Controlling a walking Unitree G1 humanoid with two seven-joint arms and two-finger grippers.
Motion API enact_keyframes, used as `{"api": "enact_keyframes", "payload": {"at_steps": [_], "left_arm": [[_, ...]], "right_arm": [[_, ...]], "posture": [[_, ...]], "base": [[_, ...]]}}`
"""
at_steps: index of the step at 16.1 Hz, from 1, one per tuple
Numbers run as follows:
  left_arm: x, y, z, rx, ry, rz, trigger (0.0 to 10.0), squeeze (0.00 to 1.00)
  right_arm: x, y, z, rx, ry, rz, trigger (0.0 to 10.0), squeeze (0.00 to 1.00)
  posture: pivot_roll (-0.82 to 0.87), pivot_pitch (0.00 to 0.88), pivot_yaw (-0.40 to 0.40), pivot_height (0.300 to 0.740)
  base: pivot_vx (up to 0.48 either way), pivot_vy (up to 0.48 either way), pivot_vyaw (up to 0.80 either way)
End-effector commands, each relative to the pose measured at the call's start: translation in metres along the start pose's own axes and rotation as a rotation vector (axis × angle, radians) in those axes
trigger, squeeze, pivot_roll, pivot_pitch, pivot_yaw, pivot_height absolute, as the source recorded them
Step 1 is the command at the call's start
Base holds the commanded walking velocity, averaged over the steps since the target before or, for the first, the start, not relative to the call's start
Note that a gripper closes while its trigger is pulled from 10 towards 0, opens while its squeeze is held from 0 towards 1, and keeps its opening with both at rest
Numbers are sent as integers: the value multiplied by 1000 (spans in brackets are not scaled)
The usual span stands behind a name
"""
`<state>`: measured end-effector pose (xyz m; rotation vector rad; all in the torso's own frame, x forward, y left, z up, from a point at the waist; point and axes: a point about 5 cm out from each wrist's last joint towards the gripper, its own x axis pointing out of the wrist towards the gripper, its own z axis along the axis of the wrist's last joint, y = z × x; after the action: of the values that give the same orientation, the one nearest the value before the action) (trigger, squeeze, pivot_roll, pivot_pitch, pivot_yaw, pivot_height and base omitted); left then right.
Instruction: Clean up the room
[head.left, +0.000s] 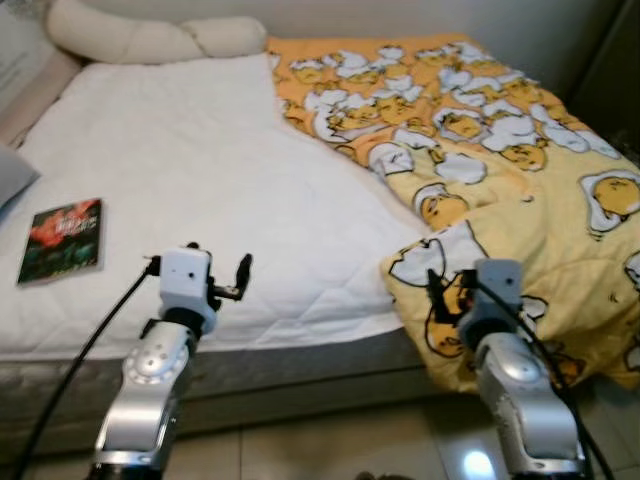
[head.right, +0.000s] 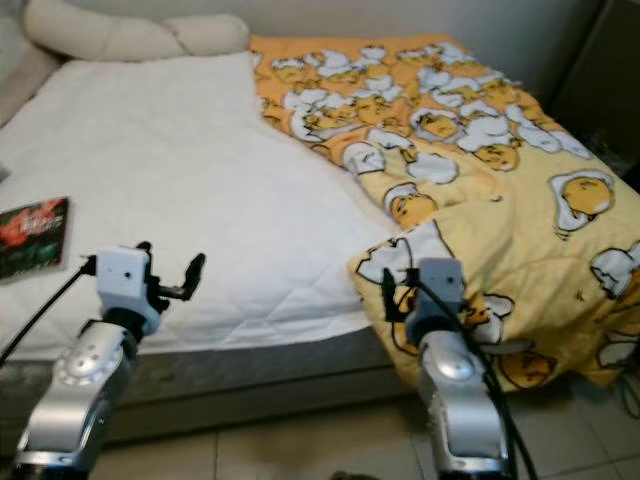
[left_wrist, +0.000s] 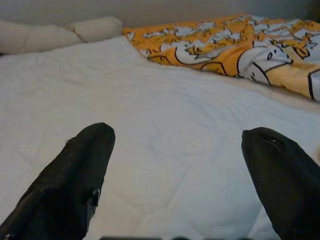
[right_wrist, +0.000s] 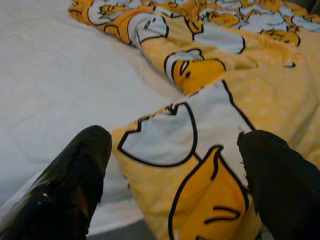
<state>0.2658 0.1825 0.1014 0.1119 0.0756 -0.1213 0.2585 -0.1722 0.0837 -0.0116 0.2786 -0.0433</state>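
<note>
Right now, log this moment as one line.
left gripper: open, over white sheet | right gripper: open, at yellow blanket corner | book: on bed, untouched

Ahead of me: white quilted mattress cover (head.left: 200, 170) across the left and centre of frame, with a long cream bolster (head.left: 130, 38) lying along its far edge at upper left. Grey pillow corner (head.left: 12, 175) pokes in at the left edge. Grey bed base (head.left: 300, 375) runs under the mattress's near edge, with glossy tiled floor (head.left: 340, 445) along the bottom and a dark cabinet (head.left: 615, 70) at upper right.
</note>
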Motion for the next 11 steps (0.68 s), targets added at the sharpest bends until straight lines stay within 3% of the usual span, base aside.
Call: {"api": "enact_keyframes", "payload": {"at_steps": [1, 4, 11], "left_arm": [[1, -2, 0, -14, 5, -12, 10000, 0], [1, -2, 1, -18, 7, -13, 10000, 0], [3, -1, 3, -19, 7, -4, 10000, 0]], "right_arm": [[2, -3, 2, -17, 6, -1, 10000, 0], [3, -3, 2, -27, 4, -3, 10000, 0], [5, 8, 6, -75, -8, 117, 10000, 0]], "posture": [[90, 0, 9, 740], [88, 0, 8, 740], [96, 0, 9, 740]], "base": [[292, 0, -788], [296, 0, -660], [295, 0, 0]]}}
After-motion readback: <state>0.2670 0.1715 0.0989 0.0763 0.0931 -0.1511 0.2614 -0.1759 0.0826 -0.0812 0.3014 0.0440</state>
